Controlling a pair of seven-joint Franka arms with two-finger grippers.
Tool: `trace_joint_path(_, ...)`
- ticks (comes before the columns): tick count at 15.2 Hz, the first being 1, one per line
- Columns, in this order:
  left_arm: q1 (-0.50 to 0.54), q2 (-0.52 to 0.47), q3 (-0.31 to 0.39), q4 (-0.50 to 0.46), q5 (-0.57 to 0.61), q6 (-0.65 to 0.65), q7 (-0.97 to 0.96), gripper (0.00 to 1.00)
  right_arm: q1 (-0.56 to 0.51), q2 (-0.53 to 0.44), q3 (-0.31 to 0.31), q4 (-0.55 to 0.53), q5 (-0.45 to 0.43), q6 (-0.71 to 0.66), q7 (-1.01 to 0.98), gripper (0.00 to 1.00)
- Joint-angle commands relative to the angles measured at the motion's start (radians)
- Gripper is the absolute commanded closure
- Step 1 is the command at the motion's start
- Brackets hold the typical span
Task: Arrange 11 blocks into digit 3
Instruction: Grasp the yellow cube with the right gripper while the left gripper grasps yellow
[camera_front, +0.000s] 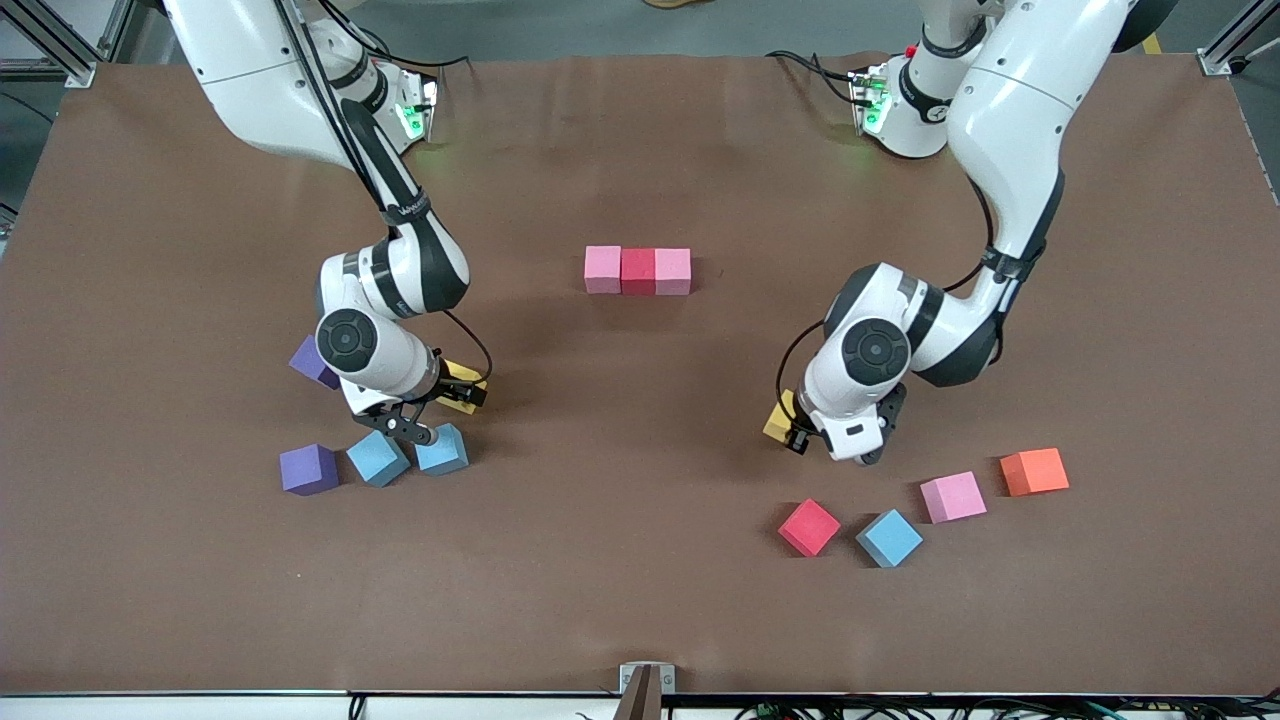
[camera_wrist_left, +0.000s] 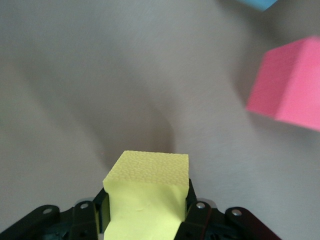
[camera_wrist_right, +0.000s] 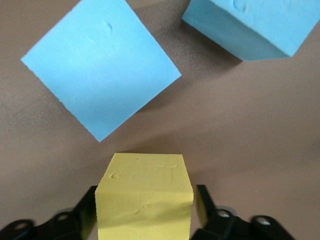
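Observation:
A pink, red and pink row (camera_front: 637, 270) lies mid-table, the start of the digit 3. My left gripper (camera_wrist_left: 147, 200) is shut on a yellow block (camera_wrist_left: 150, 172), up off the table beside a red block (camera_wrist_left: 290, 85); in the front view this gripper (camera_front: 788, 428) holds its yellow block (camera_front: 777, 418). My right gripper (camera_wrist_right: 145, 210) stands open closely round another yellow block (camera_wrist_right: 144, 192), a thin gap at one finger. That yellow block (camera_front: 458, 374) sits by two light blue blocks (camera_front: 378, 458) (camera_front: 442, 448).
Two purple blocks (camera_front: 309, 468) (camera_front: 310, 362) lie at the right arm's end, one half hidden by the arm. Red (camera_front: 809, 526), light blue (camera_front: 889, 537), pink (camera_front: 953, 497) and orange (camera_front: 1034, 471) cubes lie near the left gripper, nearer the front camera.

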Motion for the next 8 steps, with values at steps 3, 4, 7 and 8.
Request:
trace_joint_path(3, 0.045, -0.031, -0.008, 0.081, 0.020, -0.137, 0.093, 1.00, -0.002, -0.021, 0.021, -0.020, -0.007, 0.004, -0.010, 0.61)
trace_joint_path(4, 0.050, -0.033, -0.008, 0.112, 0.016, -0.180, 0.116, 1.00, -0.002, -0.021, 0.030, -0.014, -0.007, 0.002, -0.010, 0.63)
trace_joint_path(7, 0.058, -0.032, -0.009, 0.204, -0.003, -0.292, 0.265, 1.00, -0.002, -0.022, 0.064, 0.014, -0.007, -0.004, -0.022, 0.69)
trace_joint_path(8, 0.068, -0.033, -0.009, 0.207, -0.038, -0.298, 0.265, 1.00, -0.002, -0.022, 0.076, 0.026, -0.007, -0.004, -0.027, 0.70)
